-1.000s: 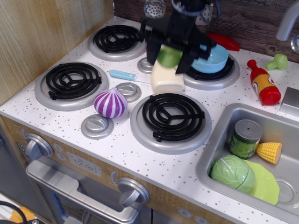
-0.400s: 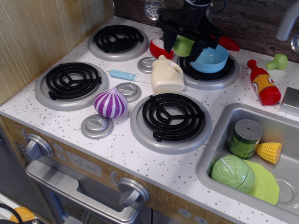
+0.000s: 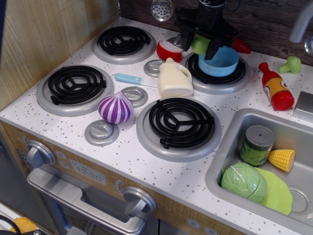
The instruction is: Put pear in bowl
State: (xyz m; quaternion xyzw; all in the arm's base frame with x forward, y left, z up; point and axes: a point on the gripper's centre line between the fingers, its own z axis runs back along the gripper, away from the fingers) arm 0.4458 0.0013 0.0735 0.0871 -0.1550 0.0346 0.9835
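Black gripper [image 3: 201, 43] at top center of the frame, fingers closed around the green pear [image 3: 200, 45], which hangs between them. Pear sits just left of the blue bowl [image 3: 222, 61], above its left rim, not in it. Bowl rests on the back right burner [image 3: 217, 74], upper right of center. Red-and-white fruit [image 3: 168, 50] just left of the gripper. Cream jug [image 3: 174, 79] below it, center frame, standing upright. Purple striped onion [image 3: 116, 108] left of center, by a small blue-handled tool [image 3: 129, 79]. Red bottle [image 3: 276, 87] at right edge, broccoli [image 3: 291, 64] above it. Sink [image 3: 222, 164] at lower right holds a can [image 3: 257, 145], corn [image 3: 281, 159], cabbage [image 3: 243, 182] and a yellow-green plate [image 3: 277, 193].
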